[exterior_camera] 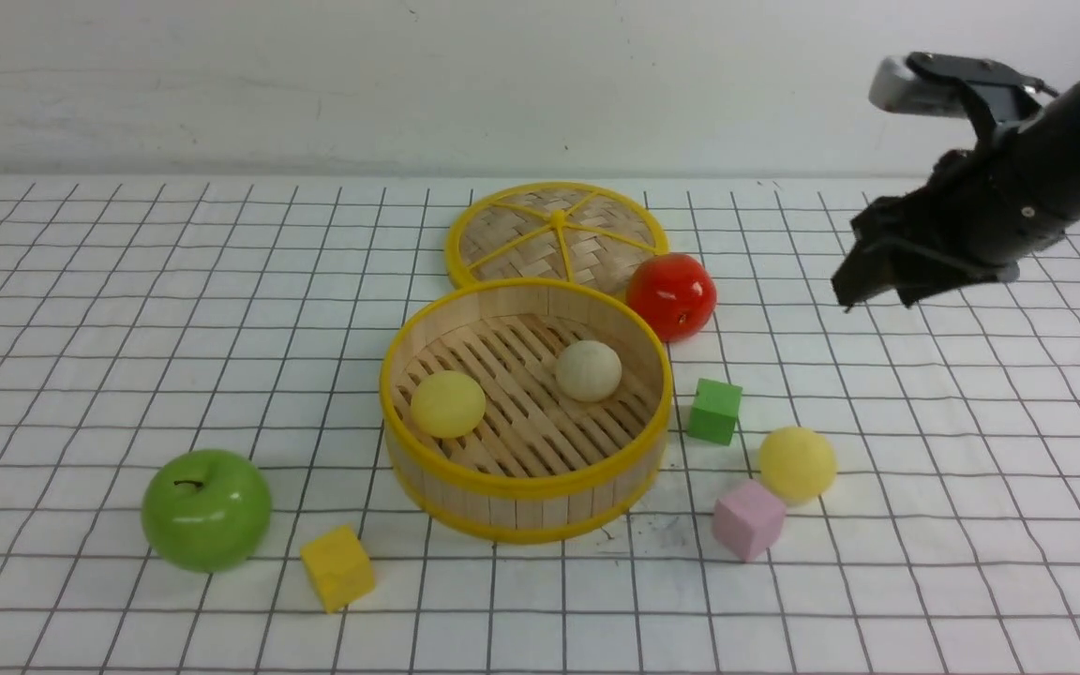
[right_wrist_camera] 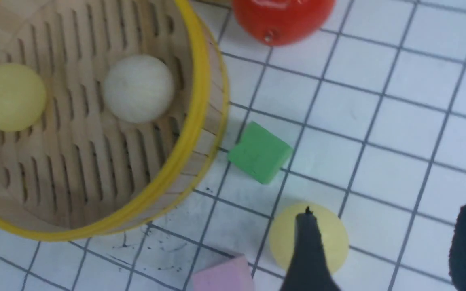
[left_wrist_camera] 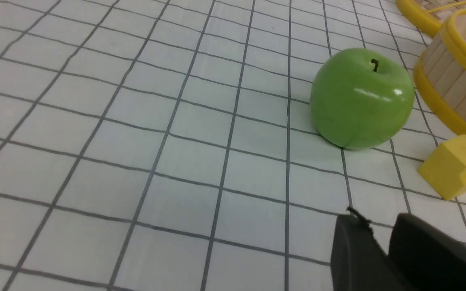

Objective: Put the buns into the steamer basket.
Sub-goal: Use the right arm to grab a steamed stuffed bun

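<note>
Two buns in, one left out; right end effector [exterior_camera: 876, 298] raised, nothing in it
Steamer basket [exterior_camera: 526, 487] holds a pale yellow bun [exterior_camera: 447, 403] and a cream bun [exterior_camera: 588, 370]. The third bun [exterior_camera: 797, 463], pale yellow, sits on the bench [exterior_camera: 971, 469] to the basket's right, with a pink cube [exterior_camera: 748, 518] just beside it and a green cube [exterior_camera: 714, 411] near the basket wall. Your right end effector hangs well above the bench, jaws spread wide and empty; in its wrist view one finger [right_wrist_camera: 308, 250] lies across that bun. Left end effector [left_wrist_camera: 380, 230] sits low near the green apple [left_wrist_camera: 362, 97]; I can't tell its opening, and nothing shows in it. Step in hand, as I judge it: approach to the last bun. Next you'd need to descend, straddle the dome clear of the pink cube, and close gently, since a round bun may roll
</note>
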You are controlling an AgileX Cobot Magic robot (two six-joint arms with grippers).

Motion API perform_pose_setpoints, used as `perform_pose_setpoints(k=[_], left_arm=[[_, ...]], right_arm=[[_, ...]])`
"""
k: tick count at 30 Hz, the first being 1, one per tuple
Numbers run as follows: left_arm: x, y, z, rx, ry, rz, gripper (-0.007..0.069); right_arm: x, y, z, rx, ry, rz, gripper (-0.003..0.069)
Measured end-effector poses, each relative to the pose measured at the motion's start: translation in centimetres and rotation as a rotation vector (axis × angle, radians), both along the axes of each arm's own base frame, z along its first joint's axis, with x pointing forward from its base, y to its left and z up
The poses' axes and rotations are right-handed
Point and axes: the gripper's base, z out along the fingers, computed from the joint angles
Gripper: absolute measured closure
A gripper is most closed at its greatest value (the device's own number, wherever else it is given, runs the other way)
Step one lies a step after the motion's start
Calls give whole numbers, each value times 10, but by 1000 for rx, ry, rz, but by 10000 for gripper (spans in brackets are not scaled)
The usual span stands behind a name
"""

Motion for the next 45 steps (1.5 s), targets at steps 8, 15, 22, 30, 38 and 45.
perform_pose_setpoints(k=[8, 15, 22, 30, 38, 45], left_arm=[[0, 0, 0, 0, 0, 0, 491], [0, 0, 0, 0, 0, 0, 486], [0, 0, 0, 0, 0, 0, 480], [0, 0, 0, 0, 0, 0, 470], [0, 0, 0, 0, 0, 0, 463], [0, 0, 0, 0, 0, 0, 459]], right_arm=[[4, 22, -59, -22, 144, 35, 212], [5, 46, -62, -101, 71, 101, 214], [7, 45, -77, -130, 119, 102, 215], [12, 46, -109, -144, 206, 107, 300], [13, 46, -112, -145, 215, 108, 536], [12, 47, -108, -141, 235, 109, 648]])
